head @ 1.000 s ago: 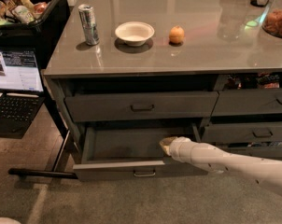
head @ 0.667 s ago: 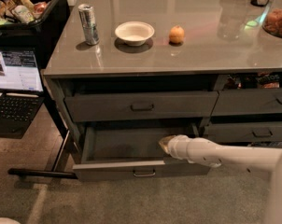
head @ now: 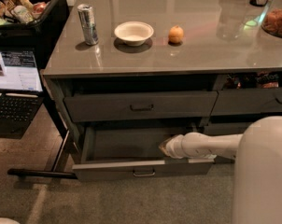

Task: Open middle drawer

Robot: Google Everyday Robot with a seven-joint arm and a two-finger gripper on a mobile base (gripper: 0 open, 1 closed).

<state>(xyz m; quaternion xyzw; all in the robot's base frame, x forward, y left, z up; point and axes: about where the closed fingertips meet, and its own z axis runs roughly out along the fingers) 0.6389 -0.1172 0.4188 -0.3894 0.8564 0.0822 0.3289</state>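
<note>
Wide dark grey middle drawer (head: 103,170) with a flat front is pulled out of the grey table (head: 187,55). Its plain grey interior is exposed and its small loop handle (head: 144,173) is centred on the front. It is out as far as a second ago, no visible change. It sits below the closed dark grey upper drawer (head: 141,107).

The end effector (head: 162,146) is at the tip of the white tubular arm (head: 211,145), inside the open drawer's right half, just above the front panel. The tip is in roughly the same spot as before. Cannot tell whether it is spread or pressed together, and no contact with the drawer is discernible.

Changes: the arm now runs nearly level from the right, where it sloped down to the lower right before. A large white rounded robot body (head: 264,171) now fills the lower-right corner, where only a sliver showed earlier.

On the table, unmoved: silver drink can (head: 88,24), white round bowl (head: 133,32), small orange fruit (head: 176,34). The open black laptop (head: 15,78) at left is unchanged.
</note>
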